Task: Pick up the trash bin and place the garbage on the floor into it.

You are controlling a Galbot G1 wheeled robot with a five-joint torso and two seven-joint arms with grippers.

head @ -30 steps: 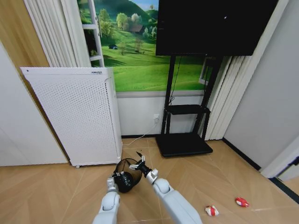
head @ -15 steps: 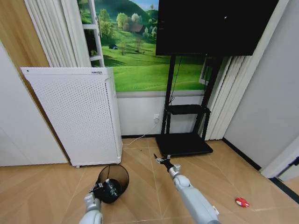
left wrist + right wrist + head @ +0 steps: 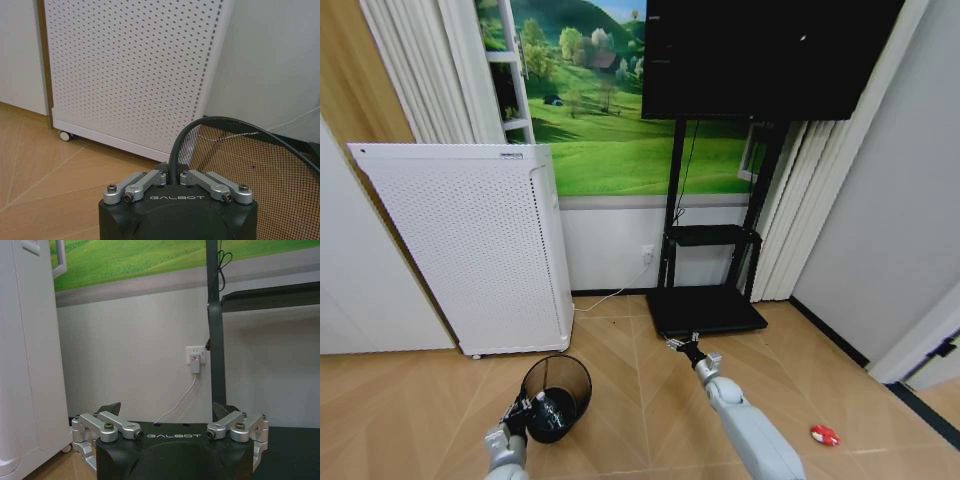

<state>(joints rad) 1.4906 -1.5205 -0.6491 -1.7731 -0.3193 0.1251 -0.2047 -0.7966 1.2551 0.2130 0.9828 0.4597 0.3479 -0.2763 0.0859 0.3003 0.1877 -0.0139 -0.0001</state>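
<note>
The left gripper point(image 3: 173, 176) squeezes the rim of the trash bin point(image 3: 556, 398) beside the big white appliance point(image 3: 470, 250); the right gripper point(image 3: 681, 346) is open, one red wrapper point(image 3: 824, 434) on the floor point(image 3: 650, 400)

corner of a room with a wall mural, a dark screen on a stand and a tall white appliance.

light tan wooden floor point(image 3: 410, 400) laid in a herringbone pattern. against the left wall stands a tall white perforated appliance point(image 3: 460, 250) on small wheels, beside pale pleated curtains point(image 3: 415, 70). the back wall carries a mural of green hills and trees point(image 3: 600, 110) above a white lower wall with a power socket point(image 3: 647, 250), from which a white cable point(image 3: 610, 295) drops to the floor. a large black screen point(image 3: 770, 55) sits on a black stand point(image 3: 708, 300) with a small shelf and a flat base. more pale curtains point(image 3: 800, 210) hang to its right, next to a plain grey wall with dark skirting. the light is even and soft.
</note>
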